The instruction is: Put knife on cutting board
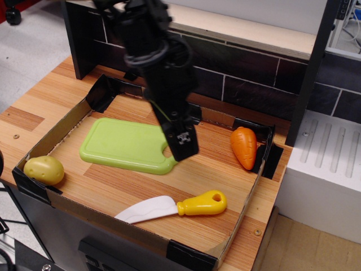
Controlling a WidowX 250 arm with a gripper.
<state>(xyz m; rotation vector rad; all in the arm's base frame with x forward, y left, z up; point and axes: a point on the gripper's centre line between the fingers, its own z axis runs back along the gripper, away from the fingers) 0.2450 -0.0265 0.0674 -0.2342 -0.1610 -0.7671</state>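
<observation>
One gripper (183, 148) hangs over handle-hole end of green cutting board (121, 145); fingers look together, holding nothing. Toy knife (175, 208) lies on tray floor, below-front of gripper, apart from board. Long axis runs left-right, yellow handle to right.

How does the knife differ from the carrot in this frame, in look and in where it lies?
The knife is long, with a white blade and yellow handle; the carrot is stubby and all orange. The knife lies near the tray's front edge; the carrot sits in the far right corner. Both are glossy toys, untouched.
</observation>
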